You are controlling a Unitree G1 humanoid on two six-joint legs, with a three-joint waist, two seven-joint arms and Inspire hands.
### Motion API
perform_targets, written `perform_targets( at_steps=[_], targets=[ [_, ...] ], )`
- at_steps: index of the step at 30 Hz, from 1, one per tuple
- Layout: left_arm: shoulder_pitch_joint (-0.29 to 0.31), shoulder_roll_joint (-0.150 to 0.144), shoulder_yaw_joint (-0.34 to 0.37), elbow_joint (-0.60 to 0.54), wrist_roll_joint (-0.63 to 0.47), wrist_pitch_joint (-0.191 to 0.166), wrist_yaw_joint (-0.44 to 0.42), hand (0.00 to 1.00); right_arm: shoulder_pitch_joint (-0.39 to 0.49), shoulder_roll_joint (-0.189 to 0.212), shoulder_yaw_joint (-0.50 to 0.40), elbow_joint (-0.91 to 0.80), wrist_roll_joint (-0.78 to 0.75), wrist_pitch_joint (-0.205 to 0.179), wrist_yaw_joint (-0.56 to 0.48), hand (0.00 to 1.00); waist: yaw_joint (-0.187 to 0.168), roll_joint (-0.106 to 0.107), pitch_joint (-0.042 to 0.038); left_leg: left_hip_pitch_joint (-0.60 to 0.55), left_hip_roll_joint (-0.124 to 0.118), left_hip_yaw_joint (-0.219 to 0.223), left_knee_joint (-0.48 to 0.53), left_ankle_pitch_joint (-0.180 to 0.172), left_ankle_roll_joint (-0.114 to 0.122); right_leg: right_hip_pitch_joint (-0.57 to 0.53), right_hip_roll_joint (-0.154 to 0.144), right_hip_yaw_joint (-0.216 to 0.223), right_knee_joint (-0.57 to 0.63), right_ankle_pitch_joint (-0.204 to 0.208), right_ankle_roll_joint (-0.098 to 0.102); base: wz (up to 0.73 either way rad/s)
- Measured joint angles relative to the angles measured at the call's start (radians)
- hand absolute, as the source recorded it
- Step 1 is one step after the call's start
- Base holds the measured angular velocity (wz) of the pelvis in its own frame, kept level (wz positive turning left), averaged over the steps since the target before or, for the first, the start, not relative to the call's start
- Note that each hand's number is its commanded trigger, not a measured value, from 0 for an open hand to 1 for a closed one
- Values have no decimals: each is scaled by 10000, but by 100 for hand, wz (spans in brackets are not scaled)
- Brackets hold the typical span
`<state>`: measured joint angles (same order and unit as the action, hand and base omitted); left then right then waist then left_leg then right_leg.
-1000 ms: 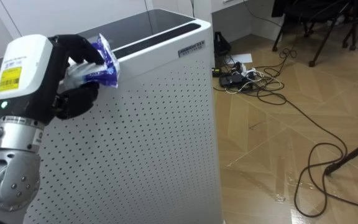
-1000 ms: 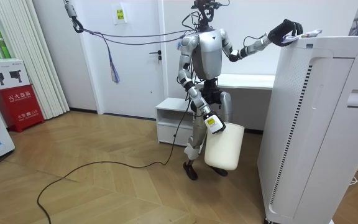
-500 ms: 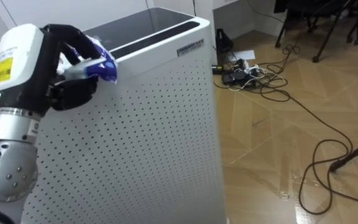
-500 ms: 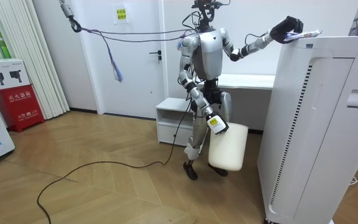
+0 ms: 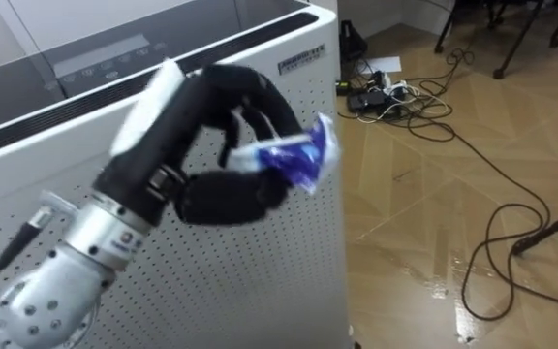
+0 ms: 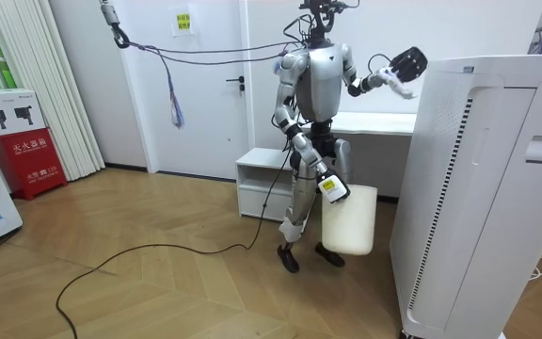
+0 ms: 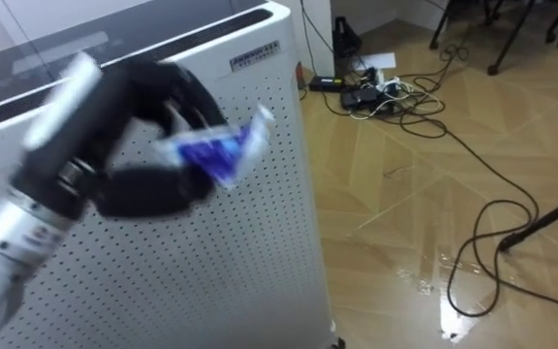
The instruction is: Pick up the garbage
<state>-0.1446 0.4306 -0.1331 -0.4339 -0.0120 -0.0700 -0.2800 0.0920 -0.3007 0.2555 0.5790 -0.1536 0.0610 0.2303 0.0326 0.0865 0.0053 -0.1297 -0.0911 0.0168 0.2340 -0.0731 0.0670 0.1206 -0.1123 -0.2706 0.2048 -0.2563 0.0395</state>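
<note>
The blue-and-white wrapper, at frame centre, is held clamped in the closed left hand, in the air just before the perforated side of the white appliance. Pickup is judged done. The drop into the white bin, hung low at the right hand (grip not discernible), is left, with free space at lower right bounded by the appliance's corner edge and the floor cables.

Found the garbage, a crumpled blue-and-white wrapper, pinched in the curled fingers of the left hand, off any surface, before the white perforated cabinet.
</note>
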Motion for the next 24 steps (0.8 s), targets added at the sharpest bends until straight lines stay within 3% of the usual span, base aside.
perform_targets(
  at_steps=[8, 12, 18, 21, 24],
  targets=[
    [925, -45, -238, 66, -266, -114, -1316, 100, -104, -26, 97, -106, 398, 19, -7, 100, 70, -75, -11, -239, 86, -125, 176, -10, 15, -244, 87, -28, 205, 8, -14, 2],
    [1334, -275, -535, 680, -261, -104, -1881, 100, -467, -53, 360, 101, 445, 20, 7, 100, 262, -48, -11, -519, 144, -210, 397, 1, 13, -503, 128, -74, 413, 21, -40, 4],
    [1367, -281, -676, 2699, -117, -163, -1955, 100, -1760, 59, 586, 1493, 1211, -183, -104, 100, 333, -158, 118, -1081, 99, -483, 389, 272, 34, -1145, 109, -300, 753, -2, -86, 11],
    [1373, -400, -716, 3246, 488, -162, -2048, 100, -2503, 268, 574, 2181, 1231, -182, -112, 100, 519, -362, 238, -1562, 139, -554, 401, 439, 15, -1679, 136, -350, 920, -40, -148, 12],
    [1366, -628, -775, 3732, 506, -167, -2048, 100, -2943, 320, 593, 2382, 1523, -309, -233, 100, 591, -423, 261, -2038, 132, -597, 398, 619, 36, -2187, 121, -420, 1064, -41, -159, 9]
  ],
)
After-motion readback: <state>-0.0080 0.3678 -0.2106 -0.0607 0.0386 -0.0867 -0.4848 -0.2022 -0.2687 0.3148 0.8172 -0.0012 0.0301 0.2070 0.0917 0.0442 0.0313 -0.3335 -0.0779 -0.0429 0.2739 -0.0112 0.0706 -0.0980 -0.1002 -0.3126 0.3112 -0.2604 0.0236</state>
